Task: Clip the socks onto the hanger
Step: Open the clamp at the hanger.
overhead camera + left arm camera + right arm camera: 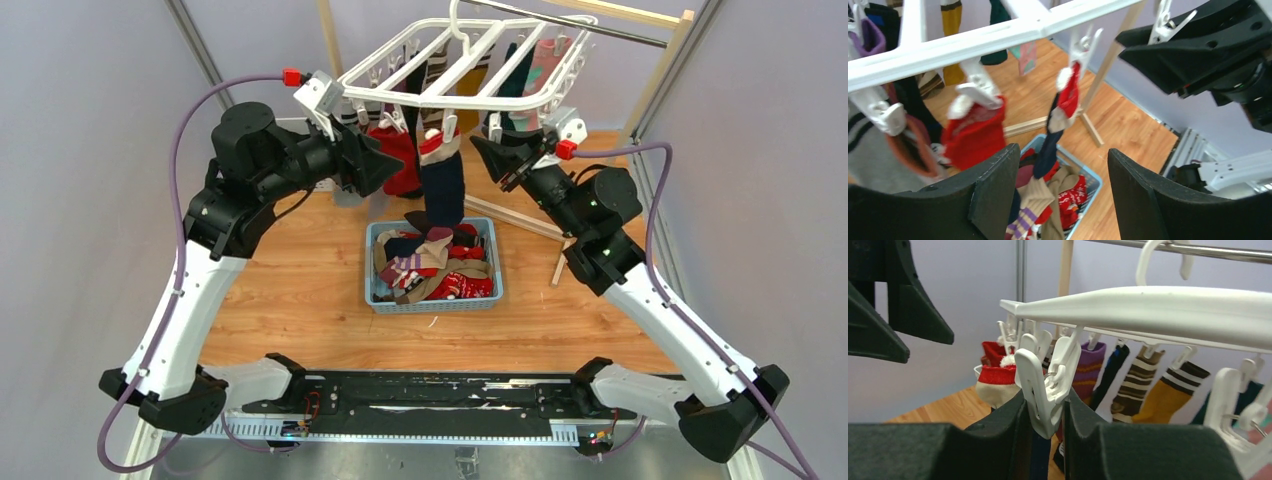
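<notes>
The white hanger point(400, 62) hangs by its hook from a metal rail, with several socks clipped under it. A navy sock with a red-white cuff point(443, 190) hangs from a front clip over the basket. It also shows in the left wrist view point(1048, 145) and the right wrist view point(995, 377). My left gripper point(395, 165) is open and empty just left of this sock, and nothing lies between its fingers point(1063, 160). My right gripper point(483, 150) is shut on a bare white clip point(1045, 385) at the hanger's front right.
A blue basket point(435, 303) on the wooden table holds several loose socks, one beige with purple stripes point(410, 268). A red sock point(405, 160) hangs by the left gripper. The wooden rack point(660, 70) and its foot bar point(520, 215) stand behind the right arm.
</notes>
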Controlling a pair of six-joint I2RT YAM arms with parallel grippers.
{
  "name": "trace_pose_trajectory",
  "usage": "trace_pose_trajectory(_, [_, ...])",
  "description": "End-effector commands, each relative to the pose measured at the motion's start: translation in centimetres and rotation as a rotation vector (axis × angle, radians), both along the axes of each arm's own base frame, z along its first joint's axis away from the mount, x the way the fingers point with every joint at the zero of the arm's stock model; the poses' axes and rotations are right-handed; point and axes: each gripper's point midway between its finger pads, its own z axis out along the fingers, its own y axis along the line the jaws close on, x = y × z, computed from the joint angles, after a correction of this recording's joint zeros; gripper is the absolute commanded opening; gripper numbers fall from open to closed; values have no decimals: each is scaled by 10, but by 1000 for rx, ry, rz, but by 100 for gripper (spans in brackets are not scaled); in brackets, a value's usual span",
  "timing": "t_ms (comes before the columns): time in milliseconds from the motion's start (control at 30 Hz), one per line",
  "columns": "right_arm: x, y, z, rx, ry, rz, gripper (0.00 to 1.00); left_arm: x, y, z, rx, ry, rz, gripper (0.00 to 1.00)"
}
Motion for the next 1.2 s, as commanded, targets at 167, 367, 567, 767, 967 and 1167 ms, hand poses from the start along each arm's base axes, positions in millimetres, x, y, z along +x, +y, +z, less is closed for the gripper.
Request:
trace_pose_trajectory(167, [-12, 43, 13, -17, 1, 49, 0, -1, -39, 25, -83, 57, -153, 69])
trace_pose_trajectory(367, [-22, 61, 16, 36, 38, 154, 0, 2, -65, 47, -109, 6, -299, 77])
trace_pose_trajectory(567, [-33, 70, 17, 82, 74, 247, 0, 1, -78, 56, -177, 2, -372, 79])
trace_pose_trajectory(767, [-42, 79, 21, 111, 97, 325, 0, -15, -81, 70, -257, 11, -459, 79])
trace_pose_trajectory(967, [-49, 86, 22, 115, 113, 385, 0, -23, -83, 66, -269, 14, -500, 81])
trace_pose_trajectory(1167, [-49, 89, 20, 118, 130, 405, 0, -12, -88, 73, -301, 33, -487, 79])
